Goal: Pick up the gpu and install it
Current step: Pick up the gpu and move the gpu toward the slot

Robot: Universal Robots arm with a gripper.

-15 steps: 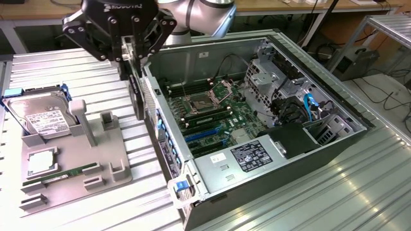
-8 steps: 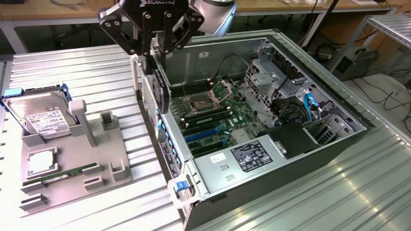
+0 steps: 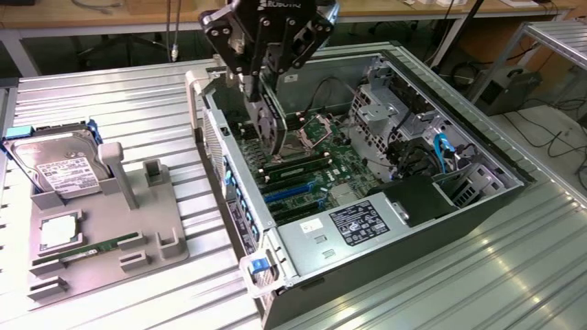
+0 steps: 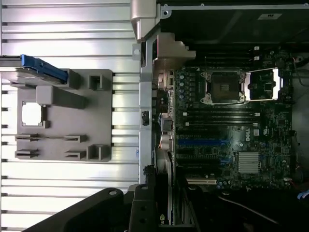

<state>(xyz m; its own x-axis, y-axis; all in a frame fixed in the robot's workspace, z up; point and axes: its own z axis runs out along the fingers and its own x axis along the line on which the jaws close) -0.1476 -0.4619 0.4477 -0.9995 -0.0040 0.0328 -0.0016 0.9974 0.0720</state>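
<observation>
Above the open case (image 3: 456,130), my gripper (image 3: 260,84) is clamped on the gpu (image 3: 269,127), which hangs edge-down high over the motherboard (image 3: 353,168) near the rear wall. Risk: if its edge misses the slot or its bracket snags the wall, pressing down could tilt it in my grip.

Bright glare across ribbed table (image 3: 513,282)
</observation>
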